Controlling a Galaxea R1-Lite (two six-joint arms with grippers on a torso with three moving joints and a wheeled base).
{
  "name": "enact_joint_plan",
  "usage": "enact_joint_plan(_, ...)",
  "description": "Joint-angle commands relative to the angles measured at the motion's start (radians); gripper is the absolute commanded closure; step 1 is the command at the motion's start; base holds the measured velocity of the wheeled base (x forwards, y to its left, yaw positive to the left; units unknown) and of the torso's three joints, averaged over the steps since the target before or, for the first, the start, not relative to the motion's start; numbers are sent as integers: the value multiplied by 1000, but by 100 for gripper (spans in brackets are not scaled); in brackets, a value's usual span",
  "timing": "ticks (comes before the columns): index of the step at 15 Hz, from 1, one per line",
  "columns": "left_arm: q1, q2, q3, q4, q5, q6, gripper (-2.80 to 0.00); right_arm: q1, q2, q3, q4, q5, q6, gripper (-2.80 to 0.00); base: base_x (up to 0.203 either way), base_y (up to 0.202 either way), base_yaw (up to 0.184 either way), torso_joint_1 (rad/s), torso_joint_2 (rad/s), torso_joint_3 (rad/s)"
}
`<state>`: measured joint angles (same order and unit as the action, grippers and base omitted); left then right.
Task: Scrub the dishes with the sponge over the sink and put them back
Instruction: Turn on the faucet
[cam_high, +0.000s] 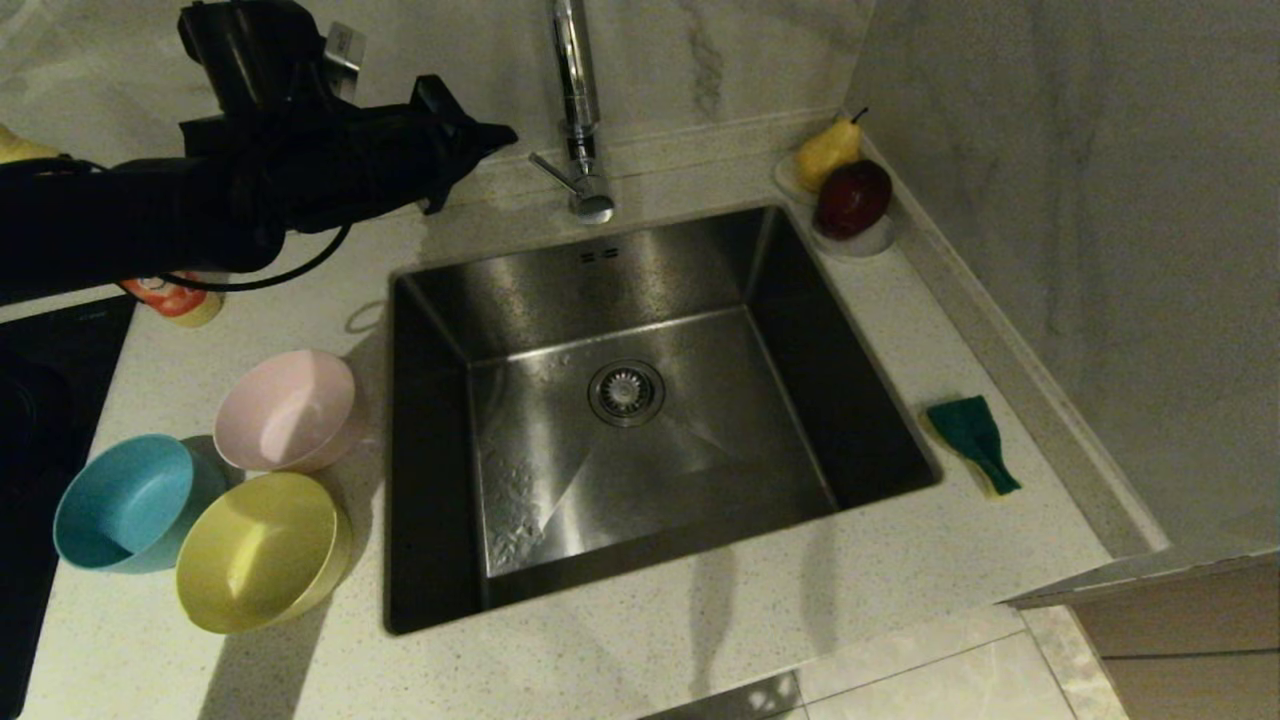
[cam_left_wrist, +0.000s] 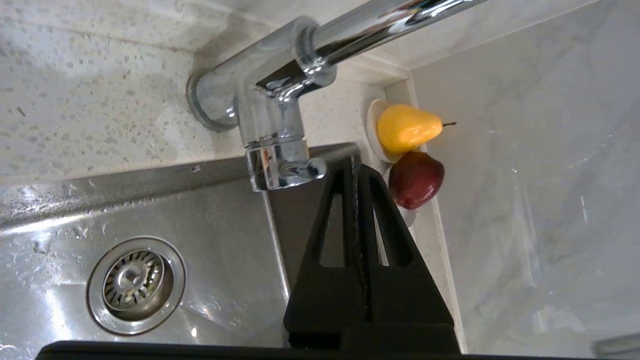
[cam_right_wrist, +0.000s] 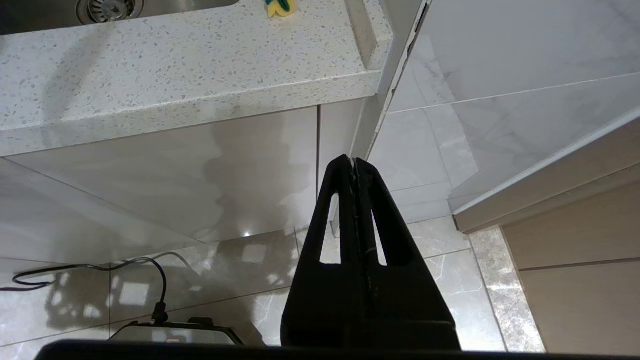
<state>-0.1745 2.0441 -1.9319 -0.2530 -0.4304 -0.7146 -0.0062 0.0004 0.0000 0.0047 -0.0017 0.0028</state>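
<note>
Three bowls stand on the counter left of the sink (cam_high: 440, 300): a pink bowl (cam_high: 287, 410), a blue bowl (cam_high: 125, 500) and a yellow bowl (cam_high: 260, 550). The sponge (cam_high: 973, 438), green side up, lies on the counter right of the sink, and its tip (cam_right_wrist: 280, 6) shows in the right wrist view. My left gripper (cam_high: 500, 133) (cam_left_wrist: 354, 162) hangs shut and empty high over the counter at the sink's back left, pointing toward the faucet (cam_high: 578, 120). My right gripper (cam_right_wrist: 352, 162) is shut and empty, parked below the counter edge, out of the head view.
A yellow pear (cam_high: 828, 150) and a dark red apple (cam_high: 852, 198) rest on small white dishes at the back right corner. An orange-labelled container (cam_high: 175, 298) stands behind the bowls under my left arm. A black cooktop (cam_high: 40, 380) borders the counter's left.
</note>
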Motion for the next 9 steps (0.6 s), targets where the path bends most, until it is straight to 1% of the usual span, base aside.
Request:
enact_joint_plan(1,0,20,-1,-7,-1,-3,0,0,1,0,0,0,0,0,0,0,0,0,0,0)
enact_joint_plan(4,0,49,-1,-58,0,1,0,0,0,0,0,0,0,0,0,0,0,0,0,0)
enact_joint_plan(7,0,64,-1,-63,2,3,0,0,1,0,0,0,0,0,0,0,0,0,0,0)
enact_joint_plan(9,-2,82,-1,-93,0,5,0,0,1,0,0,0,0,0,0,0,0,0,0,0)
